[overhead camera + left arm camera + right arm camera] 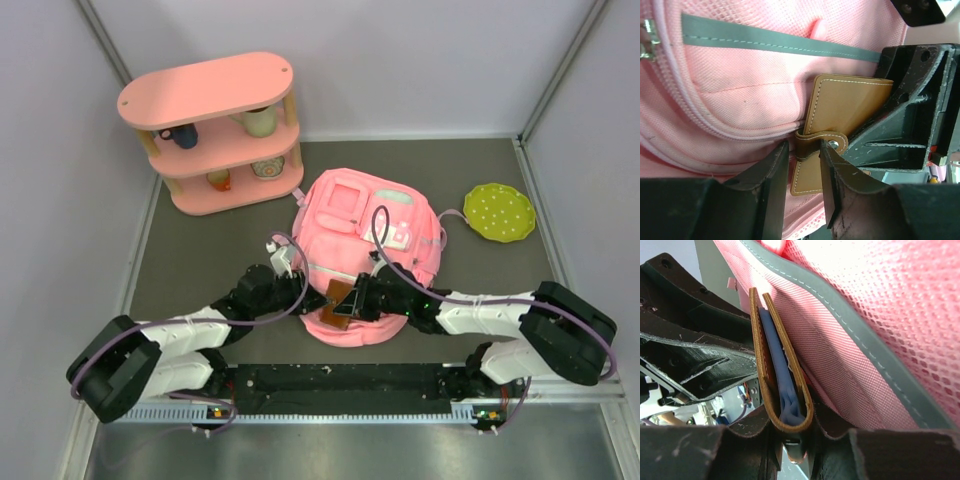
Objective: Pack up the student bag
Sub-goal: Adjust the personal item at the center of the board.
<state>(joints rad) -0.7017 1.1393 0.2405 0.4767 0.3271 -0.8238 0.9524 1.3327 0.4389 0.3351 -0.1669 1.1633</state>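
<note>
Your right gripper [790, 437] clamps the wallet [760, 365] by its fold.
The left gripper [804, 155], narrow, straddles its strap [812, 140]; the student bag [740, 95] lies against the wallet's far face, lengthwise alongside.

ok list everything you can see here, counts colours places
soft fabric backpack: 1, pink, table centre
leather folding case with snap strap: 1, brown, against the backpack's near edge
oval three-tier shelf: 1, pink, far left
cups: 4, dark blue, cream, orange, patterned, two on each lower shelf tier
dotted round plate: 1, green, right of the backpack
table: 1, dark grey
left gripper: 1, black, fingers either side of the case's strap
right gripper: 1, black, shut on the case's fold
</note>
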